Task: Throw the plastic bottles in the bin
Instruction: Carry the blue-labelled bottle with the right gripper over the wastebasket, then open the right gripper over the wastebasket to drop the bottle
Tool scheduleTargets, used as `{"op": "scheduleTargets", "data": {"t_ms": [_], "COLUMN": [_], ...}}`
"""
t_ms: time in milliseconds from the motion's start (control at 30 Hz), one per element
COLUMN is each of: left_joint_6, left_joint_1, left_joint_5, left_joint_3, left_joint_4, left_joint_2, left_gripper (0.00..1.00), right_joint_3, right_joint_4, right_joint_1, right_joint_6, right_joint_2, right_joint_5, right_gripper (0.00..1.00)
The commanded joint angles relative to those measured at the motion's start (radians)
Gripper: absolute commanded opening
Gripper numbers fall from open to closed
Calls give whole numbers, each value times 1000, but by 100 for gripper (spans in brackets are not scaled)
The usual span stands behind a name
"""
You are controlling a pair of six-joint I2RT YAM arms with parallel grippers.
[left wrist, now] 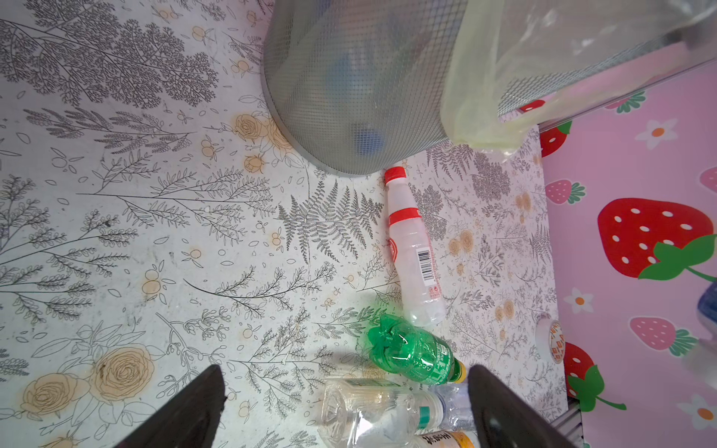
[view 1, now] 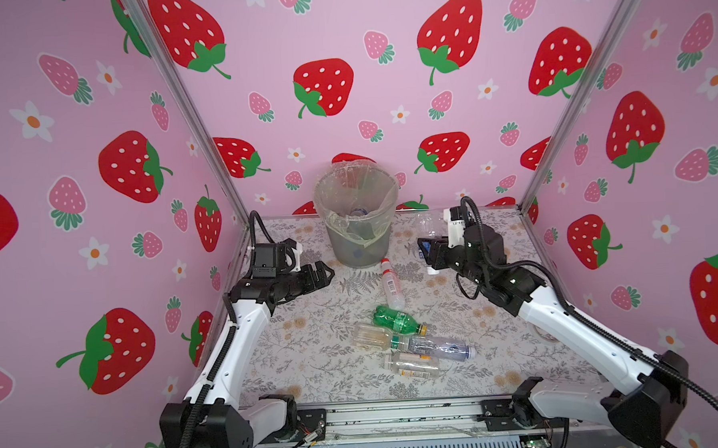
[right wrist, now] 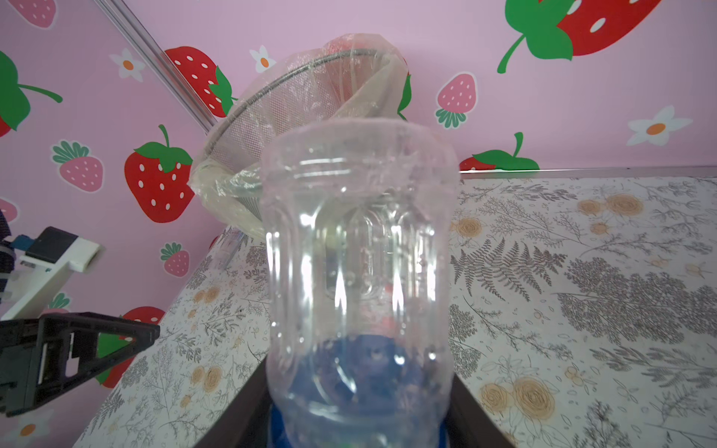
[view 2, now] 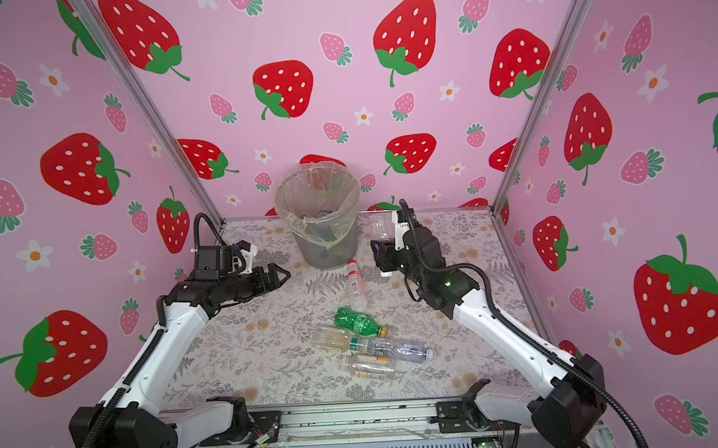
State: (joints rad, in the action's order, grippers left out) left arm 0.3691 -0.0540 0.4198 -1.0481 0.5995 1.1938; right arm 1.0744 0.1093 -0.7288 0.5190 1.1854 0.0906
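The bin, grey mesh with a crinkled clear liner, stands at the back of the table and holds bottles. My right gripper is shut on a clear plastic bottle with a blue label, held base-up just right of the bin's rim. My left gripper hangs open and empty left of the bin. On the table lie a white red-capped bottle, a green bottle and three clear ones.
Pink strawberry walls close in the table on three sides. A small round white and orange thing lies by the right wall. The red-capped bottle's neck nearly touches the bin's foot. A metal rail runs along the front edge.
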Motion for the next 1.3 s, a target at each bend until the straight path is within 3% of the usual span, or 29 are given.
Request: {"op": "scheduleTargets", "data": {"t_ms": [0,233,500,633,700,800,867,933,1067,1267], "left_joint_6": [7,10,10,13,16,19,18,20,25,31], "left_joint_1": [12,17,20,29,36,42,47,51,63,75], "left_joint_5": [17,20,19,24,32,40,42,42,53,73], "left_joint_3": [3,7,6,7,9,11,10,11,15,16], "left_joint_4": [-12,-13,-8,-12,-16,-19,-19,-20,-29,-33], "left_joint_2": [-10,-12,-18,-22,-20,-20,-23,-29,-37,-36], "left_gripper": [99,99,99,99,99,99,99,99,99,99], "right_joint_3": [-45,12,408,796,1051,1505,1665,1578,1187,1045], "right_joint_4": [-58,-68,-76,-2,89,284,327,273,67,116], "right_joint_1": [-13,-35,-49,-47,-47,-43,-41,-41,-42,-43], "right_joint_6": [-4,-16,-88,-126,-156,-166,-156,-146,-131,-131], "right_joint_2": [-64,-12,288,569,738,1003,1086,1040,817,691], "right_joint_5": [28,24,2,13,13,20,20,30,46,37], "right_gripper": [54,54,55,59,72,99,99,99,99,99]}}
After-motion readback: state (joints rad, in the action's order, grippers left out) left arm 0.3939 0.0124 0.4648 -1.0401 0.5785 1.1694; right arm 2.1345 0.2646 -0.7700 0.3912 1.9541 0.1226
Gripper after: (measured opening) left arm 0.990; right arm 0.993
